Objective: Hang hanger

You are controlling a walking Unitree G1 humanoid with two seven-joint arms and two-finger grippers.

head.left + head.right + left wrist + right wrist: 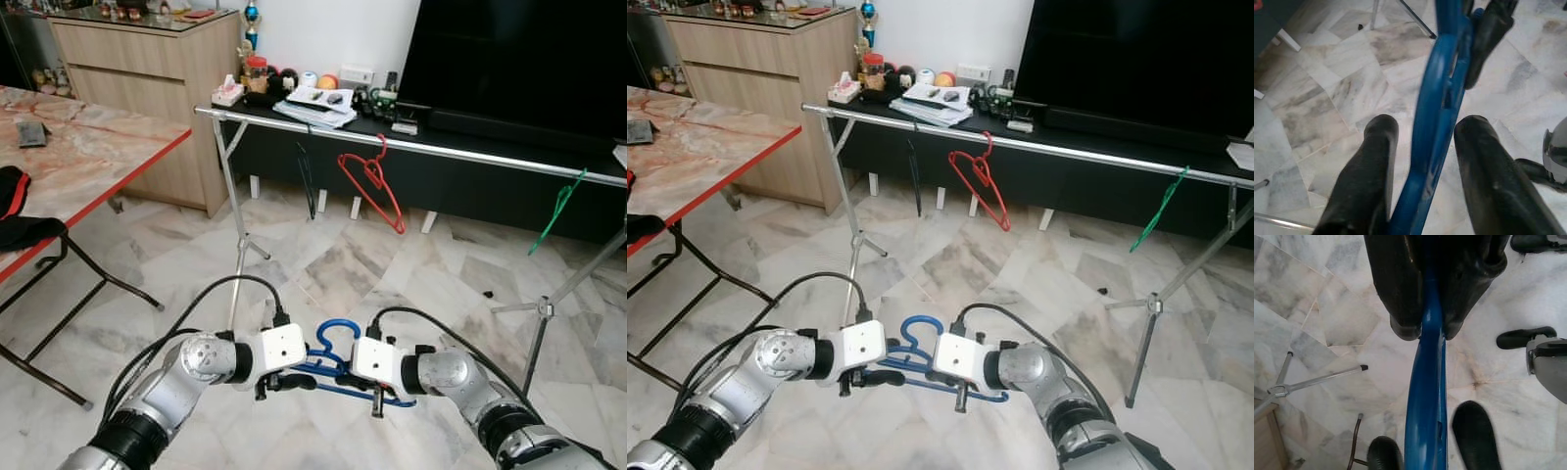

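— Marble floor (pixel 343 255) all around, pale with grey veins. What are the grippers doing over it?

— Both meet low and near, in the middle. The right gripper (pixel 1425 330) has its black fingers pressed tight on the blue hanger (pixel 338 367), pinching its bar between the tips. The left gripper (pixel 1422 147) has its fingers (pixel 1369 176) spread, one on each side of the same hanger; whether they touch the plastic I cannot tell.

— So where is the hanger itself?

— Held between the two wrists, above the floor, its hook curving up between the white wrist blocks.

— And farther out?

— A silver clothes rail (pixel 411 145) runs across the far side on thin metal legs. A red hanger (pixel 377 186) hangs from it near the middle, a dark hanger (pixel 307 176) just to its left, and a green hanger (pixel 556 211) well off to the right. Behind the rail stands a dark low console (pixel 451 176) with small clutter on it and a large black screen (pixel 519 59). At left, a marble-topped table (pixel 88 157) with a red edge; beyond it, a wooden cabinet (pixel 137 69).
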